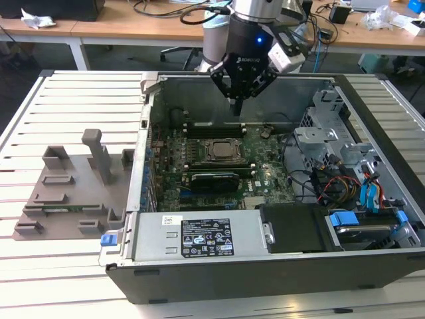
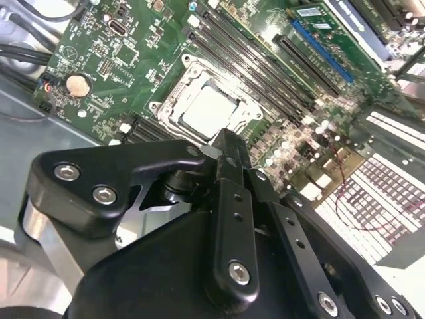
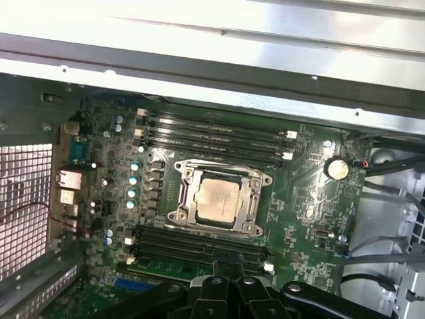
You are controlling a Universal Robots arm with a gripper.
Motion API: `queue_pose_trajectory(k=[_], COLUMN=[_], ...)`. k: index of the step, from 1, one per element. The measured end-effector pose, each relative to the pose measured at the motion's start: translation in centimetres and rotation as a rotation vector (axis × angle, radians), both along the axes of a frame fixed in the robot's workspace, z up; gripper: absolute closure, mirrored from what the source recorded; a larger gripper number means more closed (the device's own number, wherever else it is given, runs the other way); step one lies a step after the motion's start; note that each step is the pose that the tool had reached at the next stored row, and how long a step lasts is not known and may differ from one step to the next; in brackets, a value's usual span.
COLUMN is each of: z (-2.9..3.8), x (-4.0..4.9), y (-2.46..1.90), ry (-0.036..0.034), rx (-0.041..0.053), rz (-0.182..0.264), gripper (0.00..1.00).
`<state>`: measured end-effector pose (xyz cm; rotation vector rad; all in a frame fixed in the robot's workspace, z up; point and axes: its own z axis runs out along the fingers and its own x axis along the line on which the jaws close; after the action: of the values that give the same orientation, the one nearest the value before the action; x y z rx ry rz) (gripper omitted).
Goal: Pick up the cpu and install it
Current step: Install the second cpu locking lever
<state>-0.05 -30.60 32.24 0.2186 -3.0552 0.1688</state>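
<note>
Clenched, empty end effector hangs above case; first wrist view shows cpu seated in socket

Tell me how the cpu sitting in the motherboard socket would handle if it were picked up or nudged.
The cpu looks like a thin, flat square with a pale metal top, so it is probably rigid and light, and unlikely to roll or tip. That smooth top may be slippery to grip. It lies inside the socket frame, so a sideways nudge would likely be stopped by the frame.
</note>
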Motion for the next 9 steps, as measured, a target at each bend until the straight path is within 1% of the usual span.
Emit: queue_pose_trajectory(k=[2,4,6,7,9], z=[0.50,1.16,2.18,2.37,2.38], x=[0.00,0.00,0.00,0.00,0.00], y=[0.00,0.00,0.00,0.00,0.00], ry=[0.0000,0.0000,0.0000,0.0000,-0.0001], rx=[-0.0004,-0.0008,-0.0009,-0.0010,-0.0007], rz=[0.000,0.000,0.000,0.000,0.000], gripper=[0.89,0.89,0.89,0.89,0.89])
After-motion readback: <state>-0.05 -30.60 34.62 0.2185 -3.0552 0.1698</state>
